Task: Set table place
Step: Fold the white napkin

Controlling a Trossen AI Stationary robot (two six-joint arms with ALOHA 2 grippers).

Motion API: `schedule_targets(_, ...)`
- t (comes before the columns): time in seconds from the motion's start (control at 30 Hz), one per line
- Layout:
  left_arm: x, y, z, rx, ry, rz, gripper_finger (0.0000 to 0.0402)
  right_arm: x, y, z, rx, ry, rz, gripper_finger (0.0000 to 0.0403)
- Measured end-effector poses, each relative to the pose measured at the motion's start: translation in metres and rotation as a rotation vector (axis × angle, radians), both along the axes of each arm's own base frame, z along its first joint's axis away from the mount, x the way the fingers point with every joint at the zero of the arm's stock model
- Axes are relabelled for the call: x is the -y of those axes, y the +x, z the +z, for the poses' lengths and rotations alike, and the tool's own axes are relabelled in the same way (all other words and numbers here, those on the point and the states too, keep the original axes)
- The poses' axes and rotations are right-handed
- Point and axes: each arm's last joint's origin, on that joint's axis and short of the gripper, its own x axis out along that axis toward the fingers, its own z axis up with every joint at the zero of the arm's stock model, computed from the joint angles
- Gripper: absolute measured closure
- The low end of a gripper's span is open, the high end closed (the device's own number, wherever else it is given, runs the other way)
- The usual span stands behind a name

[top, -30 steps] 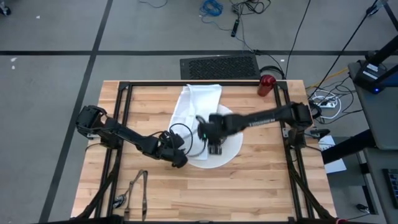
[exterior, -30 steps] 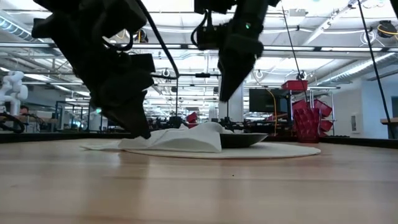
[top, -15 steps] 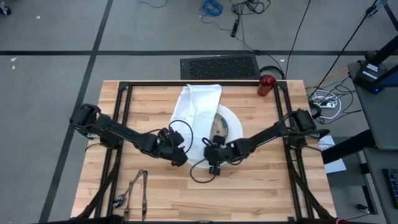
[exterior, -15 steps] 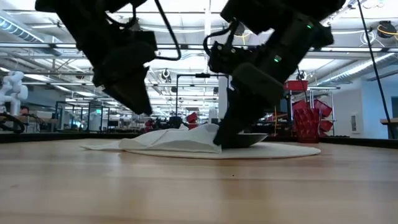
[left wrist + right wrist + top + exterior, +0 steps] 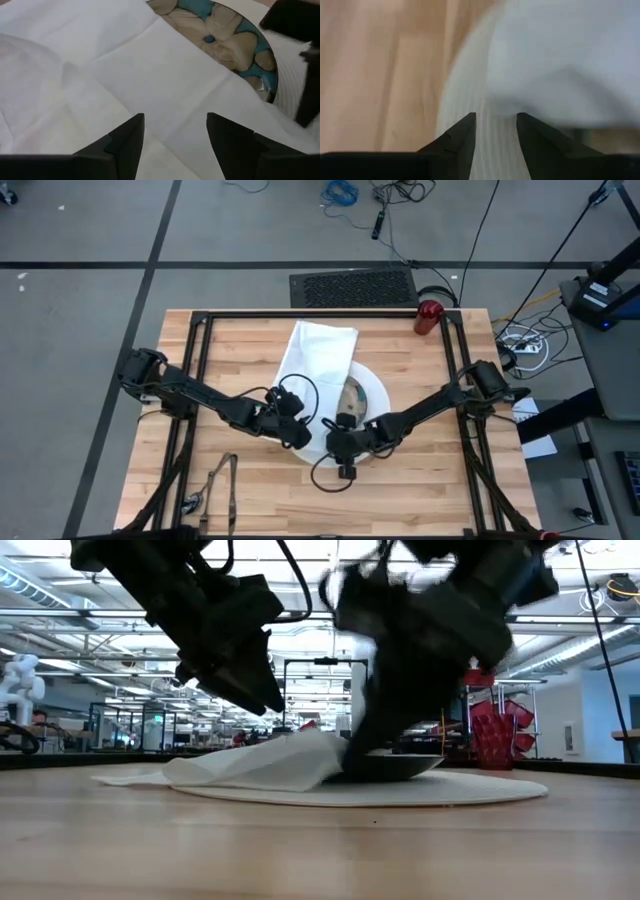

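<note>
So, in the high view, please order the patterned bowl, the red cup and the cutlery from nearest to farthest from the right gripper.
Measured from the right gripper, at the plate's near edge:
1. Patterned bowl, just beyond it on the plate.
2. Cutlery, off to the left, near the table's front edge.
3. Red cup, at the far right corner.

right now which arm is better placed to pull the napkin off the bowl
Left. The left gripper is open right over the napkin, which covers part of the bowl. The right gripper is at the plate rim nearest the robot, off the cloth.
</note>
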Motion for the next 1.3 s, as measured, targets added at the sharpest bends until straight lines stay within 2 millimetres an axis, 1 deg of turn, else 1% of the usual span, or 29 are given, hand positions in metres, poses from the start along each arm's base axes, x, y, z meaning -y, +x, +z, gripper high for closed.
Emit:
schedule_targets(0.07, 0.0, 0.0, 0.0, 0.001, 0.0, 0.0, 0.0201, -0.001, 0.004, 0.006, 0.043, -0.016, 0.005, 0.0273)
schedule_targets(0.2, -0.001, 0.002, -0.002, 0.011, 0.024, 0.021, 0.0201, 0.0, 0.002, -0.001, 0.008, -0.036, 0.013, 0.0273)
schedule_targets(0.3, -0.005, 0.003, -0.003, 0.02, 0.065, 0.062, 0.0201, -0.001, 0.002, -0.001, 0.002, -0.02, 0.041, 0.0273)
schedule_targets(0.4, -0.011, 0.004, -0.006, -0.001, 0.07, 0.08, 0.0201, -0.005, 0.001, -0.001, -0.001, -0.007, 0.066, 0.0273)
schedule_targets(0.53, -0.016, 0.005, -0.006, 0.0, 0.065, 0.093, 0.0201, -0.009, -0.005, 0.0, -0.025, -0.057, 0.081, 0.0273)
schedule_targets(0.67, -0.017, 0.006, -0.006, 0.001, 0.063, 0.096, 0.0201, -0.023, -0.012, 0.004, 0.015, -0.245, 0.139, 0.0273)
schedule_targets(0.83, -0.017, 0.006, -0.006, -0.001, 0.062, 0.097, 0.0201, -0.041, -0.022, 0.001, 0.032, -0.504, 0.211, 0.0273)
schedule_targets(0.93, -0.017, 0.006, -0.006, 0.0, 0.063, 0.098, 0.0201, -0.047, -0.026, 0.004, 0.057, -0.712, 0.24, 0.0273)
schedule_targets(1.03, -0.019, 0.006, -0.006, 0.0, 0.065, 0.104, 0.0201, -0.049, -0.027, 0.004, 0.047, -0.829, 0.294, 0.0273)
schedule_targets(1.13, -0.019, 0.006, -0.006, 0.001, 0.065, 0.105, 0.0201, -0.047, -0.025, -0.003, 0.019, -0.898, 0.339, 0.0273)
schedule_targets(1.23, -0.02, 0.006, -0.006, -0.002, 0.058, 0.105, 0.0201, -0.045, -0.02, -0.021, -0.015, -0.995, 0.342, 0.0274)
schedule_targets(1.3, -0.021, 0.006, -0.007, -0.007, 0.044, 0.1, 0.0201, -0.046, -0.017, -0.03, -0.027, -1.047, 0.383, 0.0277)
